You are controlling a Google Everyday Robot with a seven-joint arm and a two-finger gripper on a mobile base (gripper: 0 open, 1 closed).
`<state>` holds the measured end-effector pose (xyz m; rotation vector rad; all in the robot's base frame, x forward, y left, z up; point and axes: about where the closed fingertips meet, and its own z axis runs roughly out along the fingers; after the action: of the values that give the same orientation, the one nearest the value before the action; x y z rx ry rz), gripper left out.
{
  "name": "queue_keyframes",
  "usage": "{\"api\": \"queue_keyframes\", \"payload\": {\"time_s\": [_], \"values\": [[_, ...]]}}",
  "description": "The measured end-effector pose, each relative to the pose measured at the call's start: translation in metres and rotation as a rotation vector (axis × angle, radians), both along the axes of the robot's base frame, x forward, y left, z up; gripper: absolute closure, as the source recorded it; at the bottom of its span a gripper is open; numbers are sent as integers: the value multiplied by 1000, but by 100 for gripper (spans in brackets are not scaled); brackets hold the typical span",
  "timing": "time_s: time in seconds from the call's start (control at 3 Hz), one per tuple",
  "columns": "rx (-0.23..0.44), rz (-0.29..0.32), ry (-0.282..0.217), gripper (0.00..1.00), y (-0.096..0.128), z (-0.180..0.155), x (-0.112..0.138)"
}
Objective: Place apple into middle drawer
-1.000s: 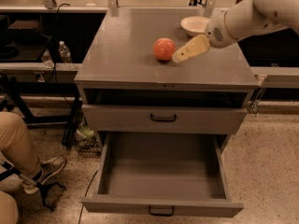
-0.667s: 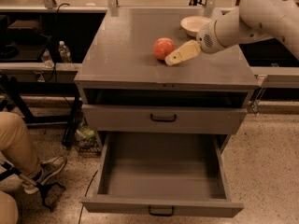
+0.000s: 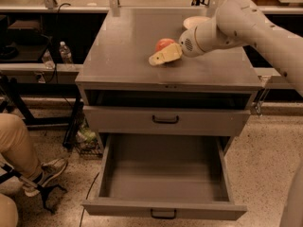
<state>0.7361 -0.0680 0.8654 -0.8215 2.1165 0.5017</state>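
Observation:
The red-orange apple (image 3: 164, 44) sits on the grey cabinet top (image 3: 128, 51), near its middle. My gripper (image 3: 163, 56) reaches in from the right and lies right at the apple's near side; one pale finger (image 3: 164, 56) covers the apple's lower part. The middle drawer (image 3: 163, 174) is pulled fully out below, a deep grey tray with nothing in it and a small black handle (image 3: 163, 214) on its front.
A white bowl (image 3: 195, 21) stands at the back right of the cabinet top, behind my arm. A shut drawer front with a black handle (image 3: 165, 119) sits above the open one. A person's leg and shoe (image 3: 28, 164) are at the left. A water bottle (image 3: 66, 52) stands on the left shelf.
My gripper has moved left toward the apple and now lies against its near side, covering its lower part. The apple and the drawers have not moved.

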Motion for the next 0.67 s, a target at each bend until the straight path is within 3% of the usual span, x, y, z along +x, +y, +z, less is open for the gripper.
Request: {"api": "queue_keyframes", "payload": {"time_s": [0.33, 0.67], "values": [[-1, -6, -2, 0, 10, -4, 11], [9, -2, -1, 13, 17, -10, 21]]}}
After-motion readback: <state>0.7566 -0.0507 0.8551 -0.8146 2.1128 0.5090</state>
